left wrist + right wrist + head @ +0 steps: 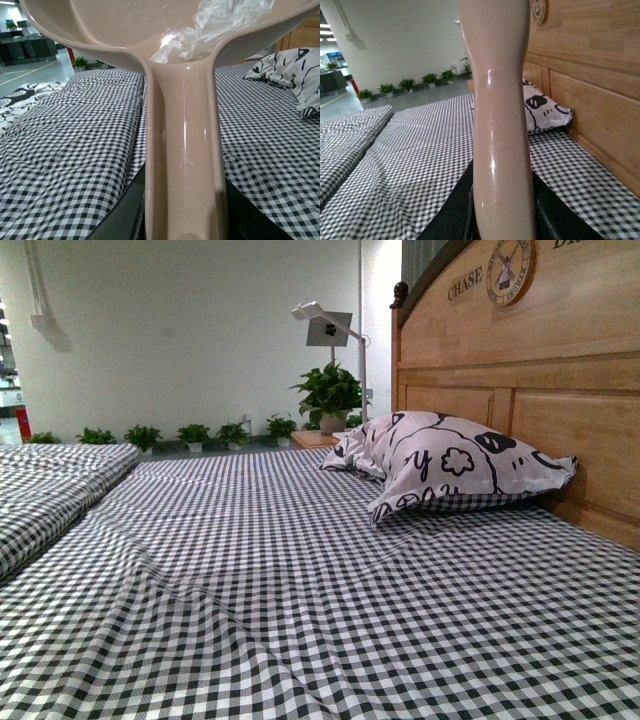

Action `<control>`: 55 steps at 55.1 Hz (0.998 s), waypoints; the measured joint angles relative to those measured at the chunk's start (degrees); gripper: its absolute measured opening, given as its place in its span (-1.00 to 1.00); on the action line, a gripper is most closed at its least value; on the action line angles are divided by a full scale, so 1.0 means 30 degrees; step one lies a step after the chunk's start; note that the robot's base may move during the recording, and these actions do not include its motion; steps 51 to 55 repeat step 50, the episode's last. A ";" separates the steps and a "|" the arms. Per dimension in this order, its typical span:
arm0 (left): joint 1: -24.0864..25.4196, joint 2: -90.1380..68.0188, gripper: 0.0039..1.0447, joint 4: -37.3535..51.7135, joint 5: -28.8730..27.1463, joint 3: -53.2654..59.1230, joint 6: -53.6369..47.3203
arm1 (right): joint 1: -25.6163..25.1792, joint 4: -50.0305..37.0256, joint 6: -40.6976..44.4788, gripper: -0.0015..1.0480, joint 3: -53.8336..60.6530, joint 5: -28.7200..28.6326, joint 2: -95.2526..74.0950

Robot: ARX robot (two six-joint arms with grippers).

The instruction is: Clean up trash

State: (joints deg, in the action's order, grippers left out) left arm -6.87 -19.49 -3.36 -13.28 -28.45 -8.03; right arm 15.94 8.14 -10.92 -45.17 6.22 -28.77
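In the left wrist view the crumpled white trash (210, 27) lies inside the scoop of the pinkish-beige dustpan (182, 130). My left gripper (182, 220) is shut on the dustpan's long handle, its dark fingers flanking it. The pan hangs above the checked bed. The right wrist view is filled by the beige brush handle (500, 125), held upright with my right gripper (502, 220) shut on it. The brush head is out of view. Neither arm shows in the front view, and no trash lies on the bed there.
A black-and-white checked bed sheet (280, 590) fills the foreground. The patterned pillow (450, 465) leans by the wooden headboard (540, 380) on the right. A second checked mattress (50, 480) lies at left. Potted plants (330, 395) line the far wall.
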 joint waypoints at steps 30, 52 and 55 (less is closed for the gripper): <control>0.0000 0.0000 -0.51 0.0000 0.0000 0.0000 0.0000 | 0.0000 0.0000 0.0007 -0.61 0.0000 0.0000 0.0000; 0.0000 0.0000 -0.51 0.0000 0.0000 0.0000 0.0000 | 0.0000 0.0000 0.0007 -0.61 0.0000 0.0000 0.0000; 0.0000 0.0000 -0.51 0.0000 0.0000 0.0000 0.0000 | 0.0000 0.0000 0.0007 -0.61 0.0000 0.0000 0.0000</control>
